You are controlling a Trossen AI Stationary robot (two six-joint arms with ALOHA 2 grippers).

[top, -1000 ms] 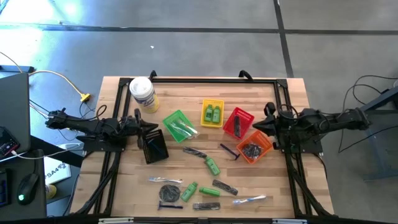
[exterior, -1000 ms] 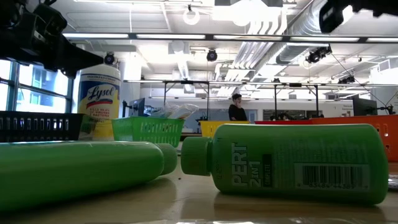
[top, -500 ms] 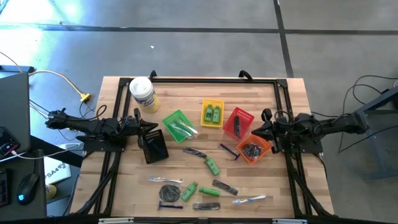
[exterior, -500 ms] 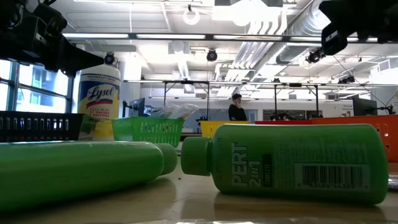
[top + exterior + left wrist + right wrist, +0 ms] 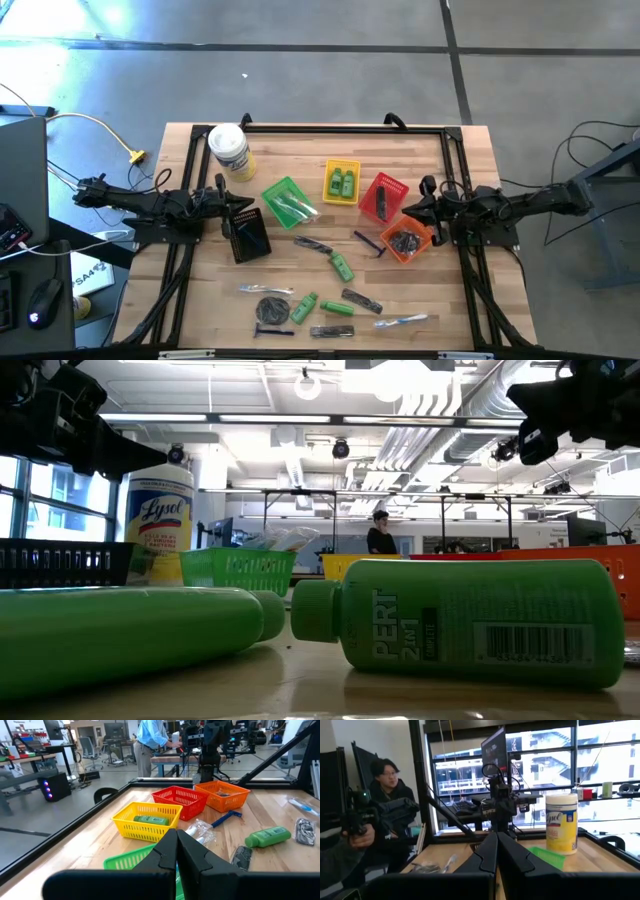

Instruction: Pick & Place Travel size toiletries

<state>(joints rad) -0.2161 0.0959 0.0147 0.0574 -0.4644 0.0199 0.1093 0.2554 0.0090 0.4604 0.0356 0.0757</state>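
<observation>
The right gripper [image 5: 408,211] hangs clenched and empty over the orange basket [image 5: 411,238], which seems to hold dark discs, though they are hard to make out. The left gripper [image 5: 250,204] waits clenched by the black basket [image 5: 247,236]. Toiletries lie scattered on the table [image 5: 450,300]: green bottles [image 5: 342,266], a razor [image 5: 368,243], wrapped pieces [image 5: 402,321].

**Readable labels on the table**

The tall white-lidded jar [image 5: 159,525] carries the brand "Lysol" in white script on a blue patch of its label; smaller lines beneath it are too small to read. The green bottle [image 5: 470,622] lying on its side reads "PERT 2 in 1" in pale letters, with a barcode beside them whose digits stay illegible.
</observation>
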